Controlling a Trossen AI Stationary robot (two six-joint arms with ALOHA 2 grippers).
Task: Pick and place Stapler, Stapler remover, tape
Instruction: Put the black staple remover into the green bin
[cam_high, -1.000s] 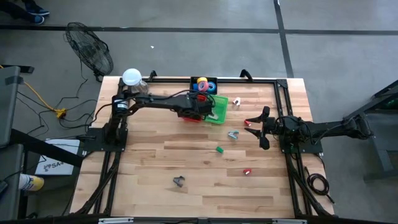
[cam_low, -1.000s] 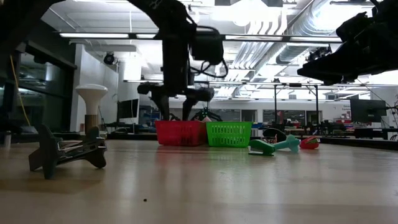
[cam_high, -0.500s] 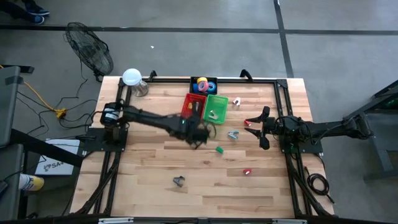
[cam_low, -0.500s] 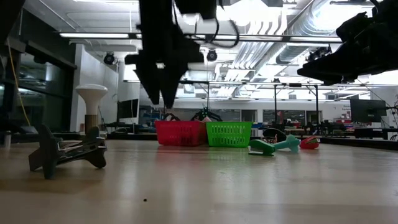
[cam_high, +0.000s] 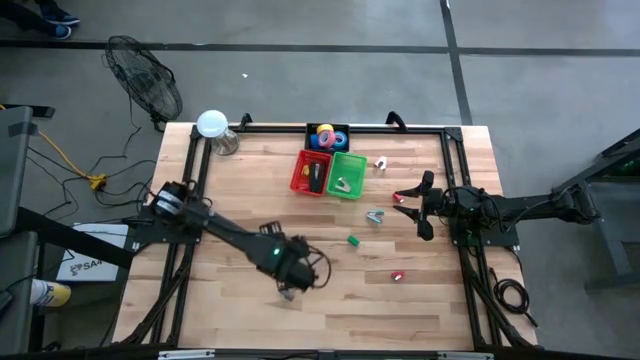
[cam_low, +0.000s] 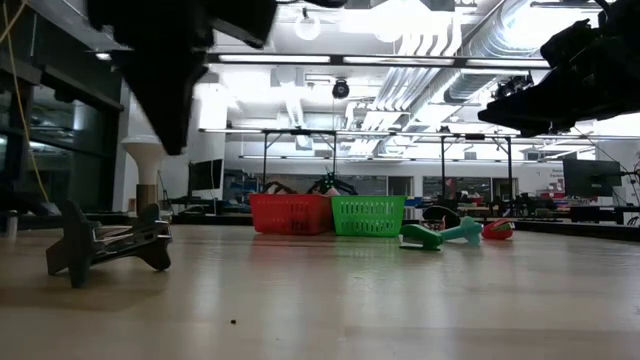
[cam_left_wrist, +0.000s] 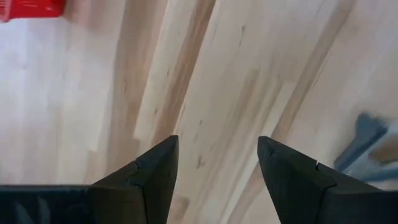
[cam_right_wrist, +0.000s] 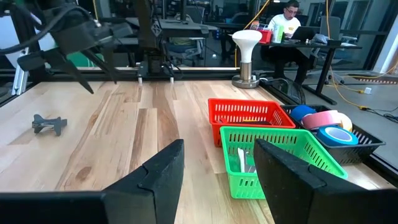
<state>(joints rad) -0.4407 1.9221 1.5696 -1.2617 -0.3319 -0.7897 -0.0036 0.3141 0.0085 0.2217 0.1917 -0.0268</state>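
Left tool (cam_high: 291, 276) hangs over the near counter (cam_high: 240, 320), fingers parted and empty, above the grey staple remover (cam_low: 100, 245), presumably the next pick. Right tool (cam_high: 424, 205) waits at the right edge, parted, empty. Further back, the stapler (cam_high: 317, 176) lies in the red basket (cam_high: 300, 180); tape rolls (cam_high: 327, 137) occupy the black tray behind it.

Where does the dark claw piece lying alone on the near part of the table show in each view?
High view: dark claw piece, lower middle of the table.
Low view: far left, resting on the tabletop.
Left wrist view: probably the blurred grey shape at the right edge.
Right wrist view: left side, alone on the wood.
Shared landmark: the red basket, which shows in all four views.
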